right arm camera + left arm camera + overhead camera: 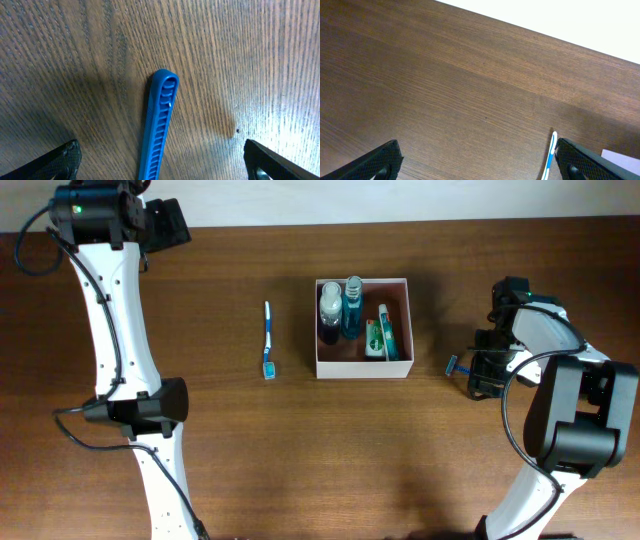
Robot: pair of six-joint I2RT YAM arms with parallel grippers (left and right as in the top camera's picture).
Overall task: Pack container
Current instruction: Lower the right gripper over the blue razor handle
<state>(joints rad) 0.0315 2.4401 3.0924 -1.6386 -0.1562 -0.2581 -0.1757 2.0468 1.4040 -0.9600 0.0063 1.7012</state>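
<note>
Right wrist view gives us our right pincer [162, 164] spread wide and released, its fingers standing either side of a blue razor [159, 120] on the table [260, 60], clear of it. Our left pincer [482, 162] gapes too, holding nothing. We see the container [362, 371] mid-table, with a dark bottle [330, 310], a blue bottle [352, 312] and a green tube [374, 338] inside. A toothbrush [268, 340] lies at its 9 o'clock and the razor at its 3 o'clock.

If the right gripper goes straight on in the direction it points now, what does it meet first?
Most likely the blue ribbed handle, lying on the table right in line between the open fingers of the right gripper. How far away it is, the wrist view does not show.
</note>
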